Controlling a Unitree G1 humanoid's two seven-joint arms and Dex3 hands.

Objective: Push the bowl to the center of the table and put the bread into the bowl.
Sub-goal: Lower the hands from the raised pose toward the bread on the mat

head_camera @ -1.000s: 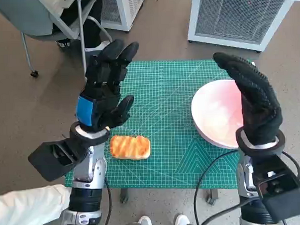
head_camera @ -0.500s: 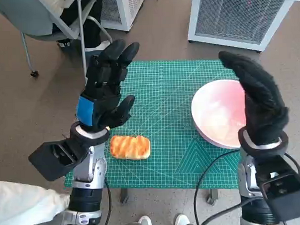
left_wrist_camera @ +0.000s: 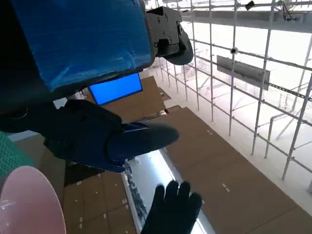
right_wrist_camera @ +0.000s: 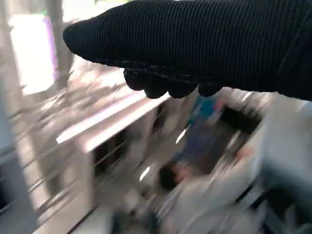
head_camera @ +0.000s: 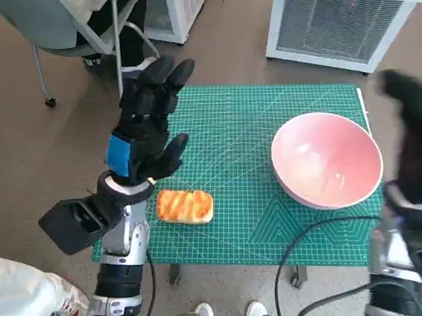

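Observation:
A pink bowl [head_camera: 327,160] stands on the right part of the green cutting mat [head_camera: 231,129]; its rim [left_wrist_camera: 24,200] also shows in the left wrist view. The golden bread [head_camera: 184,206] lies near the mat's front left edge. My left hand [head_camera: 146,126] hangs raised above the mat's left side, behind the bread, fingers spread and holding nothing; its blue-taped back [left_wrist_camera: 83,39] shows at the upper left of the left wrist view. My right hand [head_camera: 413,135], blurred, is off the bowl's right side at the picture's edge, holding nothing. That glove [right_wrist_camera: 204,44] [left_wrist_camera: 173,209] shows in both wrist views.
A grey chair [head_camera: 72,31] stands beyond the table's left corner. Two white grilled units [head_camera: 345,19] [head_camera: 176,9] stand on the floor behind the table. A person's shoes [head_camera: 204,313] show below the front edge. Cables hang near my right arm [head_camera: 299,252].
My right hand has swung from over the bowl out to the right, uncovering the whole bowl. The left hand, the bowl and the bread have stayed where they were.

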